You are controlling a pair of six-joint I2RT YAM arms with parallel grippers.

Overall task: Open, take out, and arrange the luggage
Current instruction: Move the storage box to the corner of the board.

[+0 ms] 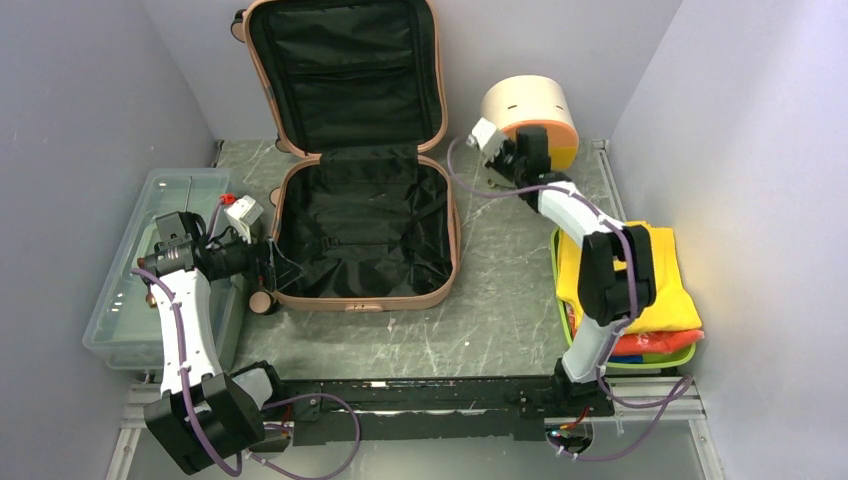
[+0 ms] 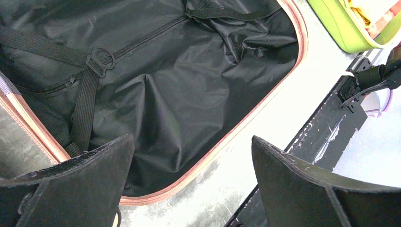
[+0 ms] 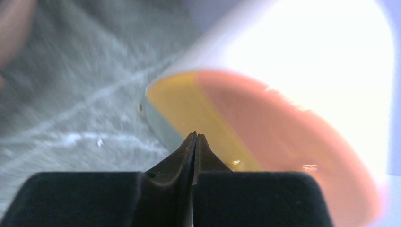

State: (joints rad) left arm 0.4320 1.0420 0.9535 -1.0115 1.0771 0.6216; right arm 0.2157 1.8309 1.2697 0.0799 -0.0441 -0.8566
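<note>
Open luggage [image 1: 362, 232] on table [image 1: 500, 305]; left jaws spread beside clear bin [image 1: 125, 305]; right jaws pressed together at round box [image 1: 525, 100].

Left arm [image 1: 186, 322] and right arm [image 1: 570, 206]: white links, black joints; purple cables [image 1: 632, 265] along both; black wedge-shaped fingers [image 2: 302, 184]; white wrist cameras [image 1: 243, 212].

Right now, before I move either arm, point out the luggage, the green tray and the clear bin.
luggage [image 1: 320, 300]: top external view, near pink rim of the lower shell.
green tray [image 2: 341, 28]: left wrist view, outer wall.
clear bin [image 1: 190, 188]: top external view, far end.
</note>
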